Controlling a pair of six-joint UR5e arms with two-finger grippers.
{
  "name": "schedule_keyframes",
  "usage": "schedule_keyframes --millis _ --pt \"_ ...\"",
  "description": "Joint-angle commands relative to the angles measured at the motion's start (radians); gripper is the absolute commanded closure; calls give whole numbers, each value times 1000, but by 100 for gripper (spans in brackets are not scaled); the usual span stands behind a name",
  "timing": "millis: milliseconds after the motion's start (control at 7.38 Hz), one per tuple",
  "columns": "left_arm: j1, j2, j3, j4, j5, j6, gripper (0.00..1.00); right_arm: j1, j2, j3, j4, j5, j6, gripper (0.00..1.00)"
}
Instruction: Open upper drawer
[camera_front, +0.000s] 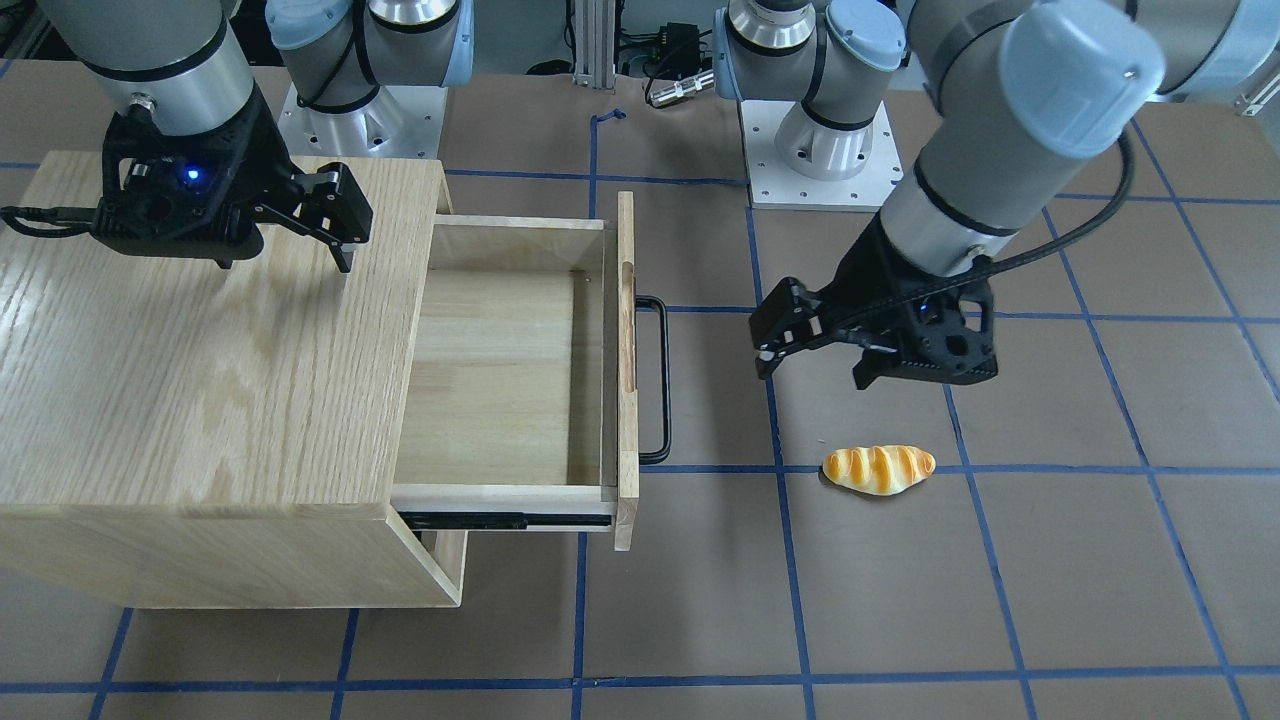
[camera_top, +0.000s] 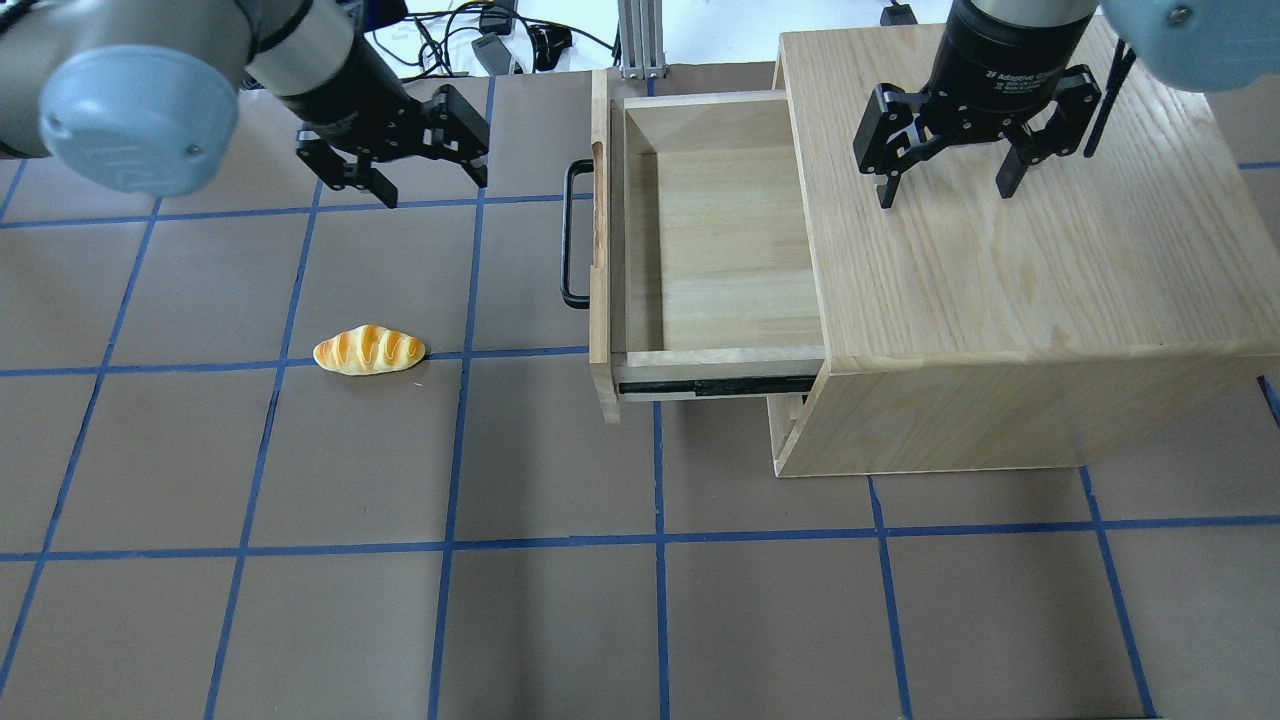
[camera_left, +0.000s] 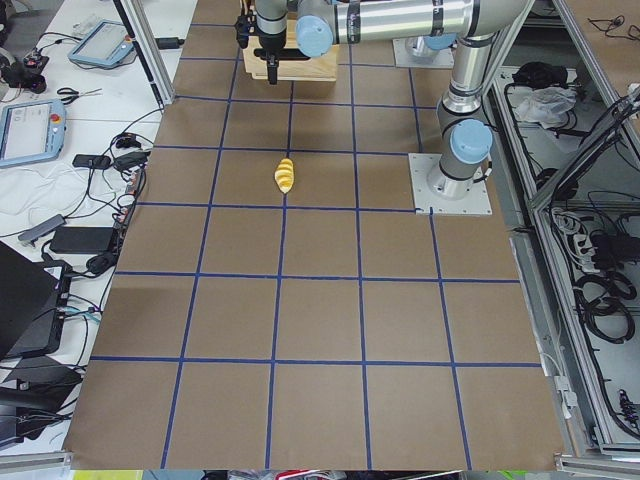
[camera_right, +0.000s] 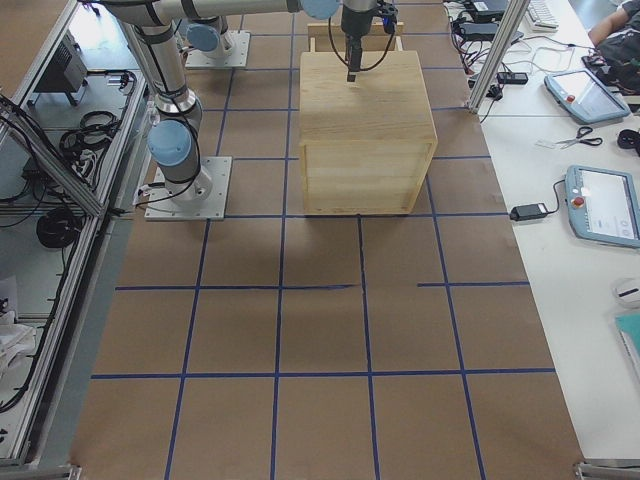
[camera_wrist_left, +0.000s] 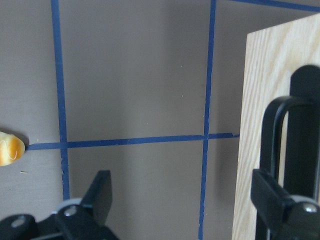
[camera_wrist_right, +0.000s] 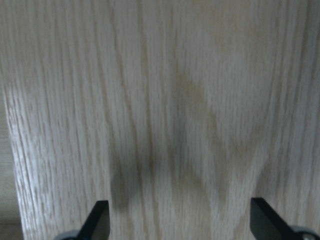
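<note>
The upper drawer (camera_front: 500, 370) of the light oak cabinet (camera_front: 200, 380) stands pulled out, its pale wood interior empty. Its black bar handle (camera_front: 660, 380) faces my left gripper (camera_front: 812, 372), which is open, empty, and hovers above the table a short way from the handle. In the overhead view the drawer (camera_top: 720, 260), its handle (camera_top: 570, 235) and the left gripper (camera_top: 433, 185) show the same gap. The left wrist view shows the handle (camera_wrist_left: 280, 150) beside the gripper's right finger (camera_wrist_left: 270, 200). My right gripper (camera_top: 946, 195) is open and empty, just above the cabinet top (camera_wrist_right: 170, 100).
A toy bread roll (camera_top: 368, 350) lies on the brown mat in front of the left gripper; it also shows in the front view (camera_front: 878, 468). Blue tape lines grid the table. The arm bases (camera_front: 820, 130) stand at the table's far edge in the front view.
</note>
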Motion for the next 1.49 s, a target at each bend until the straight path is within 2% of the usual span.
schedule_keyframes --millis 0,271,678,1356 --pt "62 86 76 -215 172 95 0 -1 0 0 0 0 1 0" --pt "58 126 63 -224 186 92 0 0 0 0 0 0 1 0" --pt "1 137 63 -221 186 18 0 0 0 0 0 0 1 0" --pt "-1 146 61 -216 189 29 0 -1 0 0 0 0 1 0"
